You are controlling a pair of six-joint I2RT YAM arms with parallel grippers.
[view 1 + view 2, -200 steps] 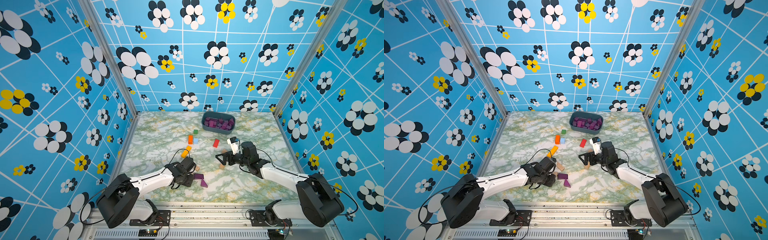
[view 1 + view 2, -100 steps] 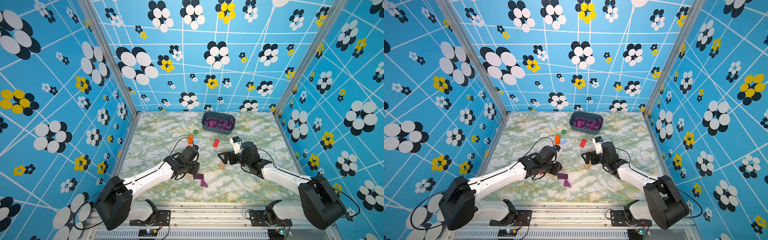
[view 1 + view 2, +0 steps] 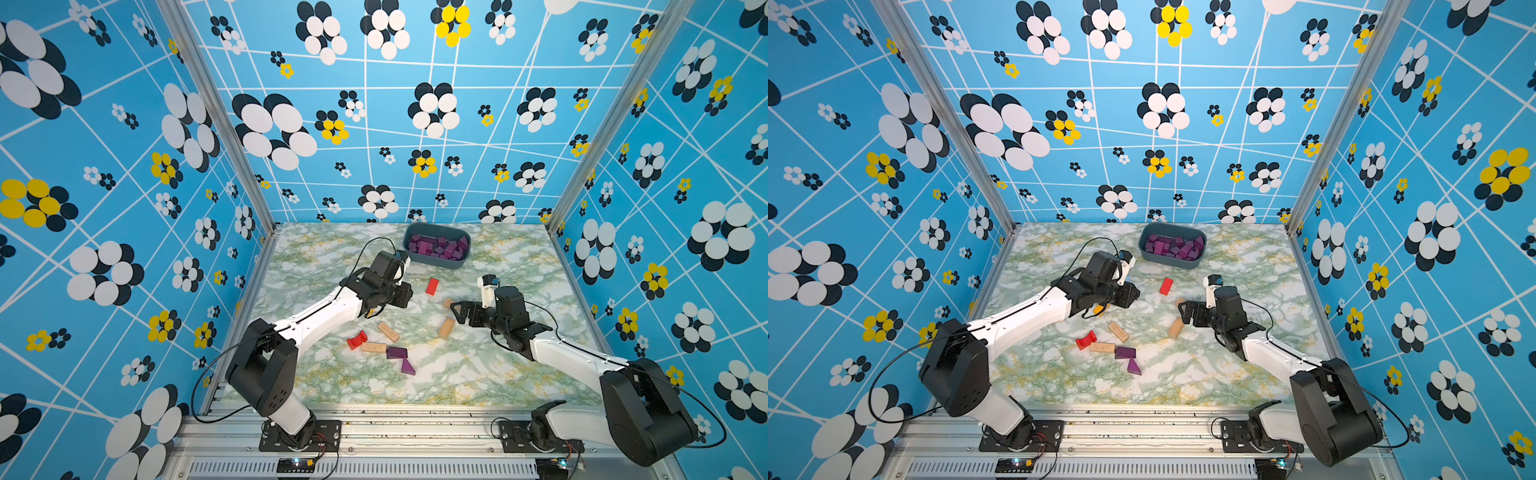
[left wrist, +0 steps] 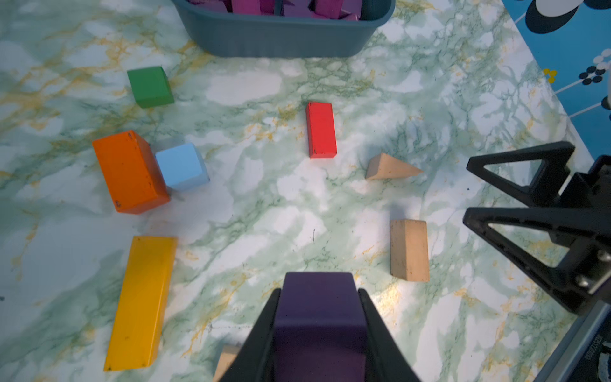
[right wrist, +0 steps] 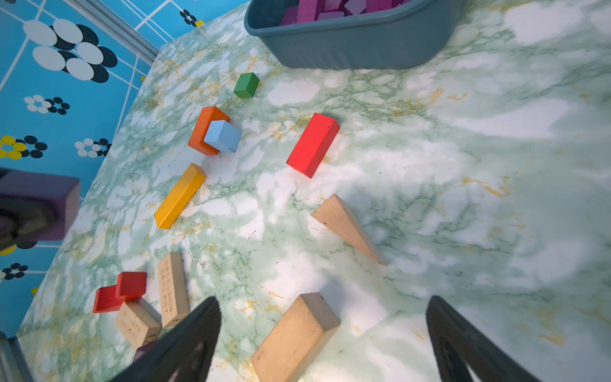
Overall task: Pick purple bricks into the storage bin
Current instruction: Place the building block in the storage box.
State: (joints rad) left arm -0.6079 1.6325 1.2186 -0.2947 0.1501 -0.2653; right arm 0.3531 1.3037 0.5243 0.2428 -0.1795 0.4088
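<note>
Left wrist view: I have the left tool (image 4: 319,292) clamped on a purple brick (image 4: 319,317) off the bench (image 4: 297,205), short of the storage bin (image 4: 281,36). My right tool (image 5: 322,301) stands wide and empty, also short of it. Many purple bricks (image 3: 436,248) fill that bin; two loose bricks (image 3: 396,353) lie farther off.

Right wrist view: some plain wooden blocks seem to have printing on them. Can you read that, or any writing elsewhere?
Long tan bar: rows of small print along its top face, too blurred to read.
Shorter tan block beside it: similar print, unreadable.
Metal rail in the left wrist view: a printed code, too blurred to read.
No other writing shows.
</note>
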